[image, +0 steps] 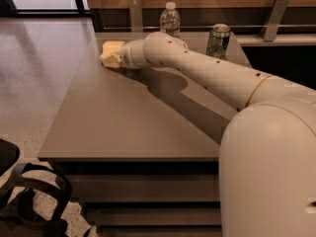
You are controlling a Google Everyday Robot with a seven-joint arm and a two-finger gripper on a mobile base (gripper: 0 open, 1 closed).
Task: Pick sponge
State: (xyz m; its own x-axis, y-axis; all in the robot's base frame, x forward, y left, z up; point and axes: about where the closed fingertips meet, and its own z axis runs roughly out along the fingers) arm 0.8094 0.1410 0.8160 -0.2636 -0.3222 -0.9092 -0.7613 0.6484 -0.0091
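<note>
My white arm reaches across the grey table (128, 122) to its far left corner. The gripper (111, 54) is the white end of the arm, low over the tabletop near the left edge. I cannot make out for certain the sponge as a separate thing there. There is pale yellow at the tip, but I can't tell whether it is the sponge, the gripper's fingers or both. The green can (217, 41) stands at the back, to the right of the arm.
A clear water bottle (170, 19) stands at the back of the table behind the arm. Two metal brackets (275, 16) rise along the wooden back wall. The table's left edge drops to a speckled floor. Black straps (29, 201) lie at the lower left.
</note>
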